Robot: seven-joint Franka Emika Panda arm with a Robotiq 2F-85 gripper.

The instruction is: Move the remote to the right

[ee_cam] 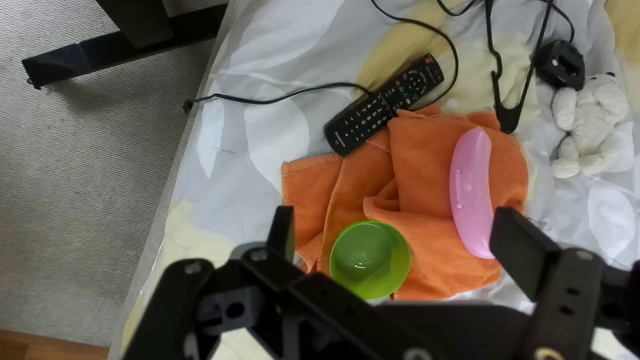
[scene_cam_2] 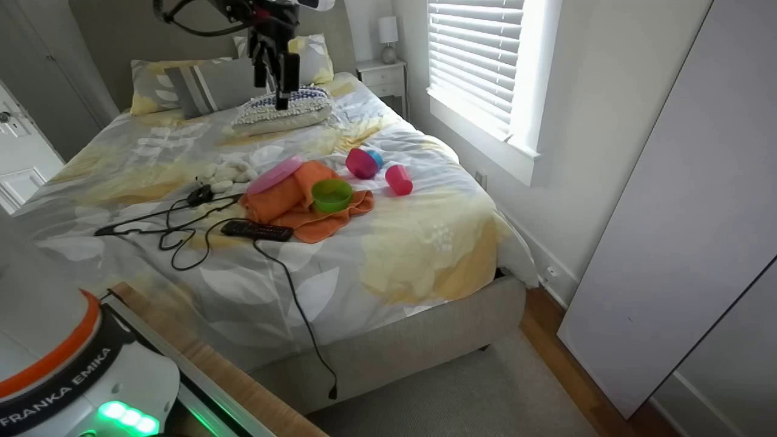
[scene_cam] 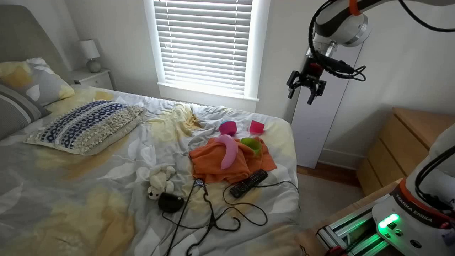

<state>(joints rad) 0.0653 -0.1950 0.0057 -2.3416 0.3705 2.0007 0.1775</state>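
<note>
- Jaws spread wide; gripper (scene_cam: 301,97) up in the air, pointing down, well apart from the remote (ee_cam: 384,106).
- Remote: black, buttons up, lying flat on the bed (scene_cam_2: 425,255), slantwise in wrist view, one long side against the orange cloth (ee_cam: 425,170).
- Black cable (ee_cam: 257,102) goes in at one long side of the remote, shows again at the other; in an exterior view its plug end (scene_cam_2: 332,393) hangs below the mattress edge.
- Green bowl (ee_cam: 370,255) on the cloth, mouth up; framed between the jaws in wrist view.
- Pink banana-shaped piece (ee_cam: 470,190), also on the cloth, near the bowl but apart.
- Black hanger (ee_cam: 509,119), tip at the cloth's edge; contact hard to tell.
- White plush toy (ee_cam: 592,125), small black lump (ee_cam: 561,65) right beside it; both across the hanger from the remote.
- Magenta cup (scene_cam: 228,128) and pinkish-red cup (scene_cam: 256,127), apart from each other, on the cloth's far side from the remote in both exterior views.
- Blue-patterned cushion (scene_cam: 85,124) up toward the headboard (scene_cam: 17,35).
</note>
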